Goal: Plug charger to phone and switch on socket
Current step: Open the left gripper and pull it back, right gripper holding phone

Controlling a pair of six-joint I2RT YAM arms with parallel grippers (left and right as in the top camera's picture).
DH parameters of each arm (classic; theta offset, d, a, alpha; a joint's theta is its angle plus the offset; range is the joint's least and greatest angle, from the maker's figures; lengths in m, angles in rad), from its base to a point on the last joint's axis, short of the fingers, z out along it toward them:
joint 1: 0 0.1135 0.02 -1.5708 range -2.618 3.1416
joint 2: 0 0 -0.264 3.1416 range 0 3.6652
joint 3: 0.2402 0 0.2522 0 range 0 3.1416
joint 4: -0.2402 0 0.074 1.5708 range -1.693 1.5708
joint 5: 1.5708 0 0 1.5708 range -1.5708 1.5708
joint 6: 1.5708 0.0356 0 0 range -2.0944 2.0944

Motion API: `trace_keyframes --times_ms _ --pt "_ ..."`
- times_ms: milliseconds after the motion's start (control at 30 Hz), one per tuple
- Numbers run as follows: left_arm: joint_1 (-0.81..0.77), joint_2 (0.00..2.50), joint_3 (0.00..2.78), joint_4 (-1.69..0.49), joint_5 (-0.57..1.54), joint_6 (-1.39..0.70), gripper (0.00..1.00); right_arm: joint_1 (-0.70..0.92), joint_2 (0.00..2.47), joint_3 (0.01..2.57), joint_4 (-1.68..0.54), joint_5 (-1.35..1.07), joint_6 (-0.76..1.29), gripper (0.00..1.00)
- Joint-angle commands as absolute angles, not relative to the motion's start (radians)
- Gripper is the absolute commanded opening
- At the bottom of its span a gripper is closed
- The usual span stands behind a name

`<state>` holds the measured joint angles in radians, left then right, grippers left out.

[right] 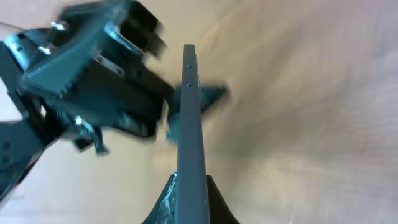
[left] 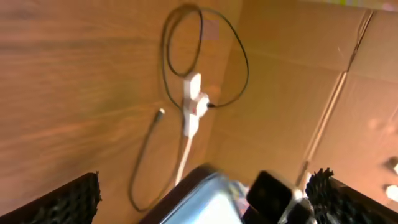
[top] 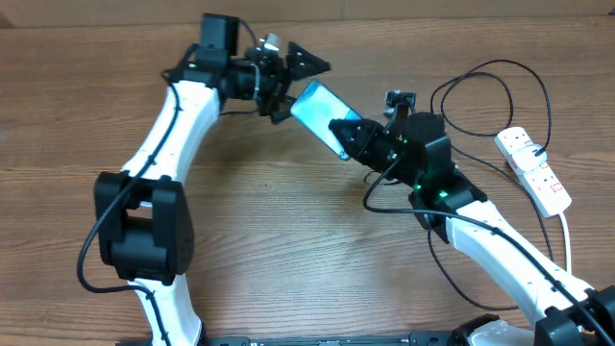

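The phone point(top: 320, 111), its light blue screen up, hangs tilted above the table. My right gripper point(top: 348, 132) is shut on its lower end. In the right wrist view the phone point(right: 190, 118) stands edge-on between that gripper's point(right: 190, 202) pinched fingers. My left gripper point(top: 294, 83) is open around the phone's upper end, its fingers wide apart and not touching it; its own view shows the phone point(left: 211, 199) between them. The black charger point(top: 485, 91) loops on the table and plugs into the white socket point(top: 534, 169) at the right. Its connector tip point(left: 160, 112) lies loose on the wood.
The socket's thick white cord point(top: 565, 235) runs toward the table's front right. A cardboard wall point(left: 311, 93) stands behind the table. Bare wooden tabletop point(top: 288, 221) spreads between the two arms.
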<state>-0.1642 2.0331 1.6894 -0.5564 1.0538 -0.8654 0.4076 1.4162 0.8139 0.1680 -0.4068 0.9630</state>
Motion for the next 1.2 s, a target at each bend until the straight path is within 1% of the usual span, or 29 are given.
trace_keyframes --times_ms 0,100,167,267,333,400,533,700,833,900,967,1033,1100,1167 --pt "-0.098 1.911 1.739 -0.628 1.022 -0.618 1.00 0.380 1.405 0.822 0.107 -0.712 1.129 0.04" --pt "-0.062 1.821 1.739 -0.813 0.872 -0.493 1.00 0.360 1.405 0.822 0.002 -0.828 1.080 0.04" --pt "-0.045 1.755 1.739 -0.934 0.720 -0.440 1.00 0.360 1.405 0.822 -0.108 -0.869 1.021 0.04" --pt "-0.041 1.608 1.739 -1.129 0.422 -0.425 1.00 0.368 1.400 0.822 -0.341 -0.915 0.952 0.04" --pt "-0.042 1.547 1.739 -1.185 0.355 -0.426 1.00 0.382 1.387 0.822 -0.397 -0.957 0.921 0.04" --pt "-0.041 1.488 1.739 -1.238 0.308 -0.426 1.00 0.402 1.364 0.822 -0.407 -0.995 0.915 0.04" --pt "-0.041 1.380 1.739 -1.307 0.274 -0.427 1.00 0.469 1.278 0.822 -0.407 -0.970 0.950 0.04" --pt "-0.041 1.235 1.739 -1.378 0.233 -0.461 1.00 0.581 1.149 0.822 -0.497 -0.731 1.029 0.04" --pt "-0.041 1.125 1.738 -1.444 0.138 -0.479 1.00 0.627 1.031 0.822 -0.602 -0.621 1.040 0.04" --pt "-0.041 1.054 1.738 -1.478 0.083 -0.479 1.00 0.638 0.906 0.822 -0.675 -0.522 1.040 0.04" --pt "-0.041 1.007 1.738 -1.495 0.055 -0.479 1.00 0.643 0.794 0.821 -0.732 -0.371 1.044 0.04" --pt "-0.041 0.976 1.738 -1.500 0.046 -0.480 1.00 0.643 0.696 0.807 -0.779 -0.205 1.112 0.04" --pt "-0.041 0.950 1.738 -1.500 0.045 -0.481 1.00 0.643 0.612 0.756 -0.759 -0.135 1.187 0.04" --pt "-0.041 0.937 1.738 -1.508 0.044 -0.506 1.00 0.643 0.563 0.673 -0.665 -0.148 1.212 0.04"
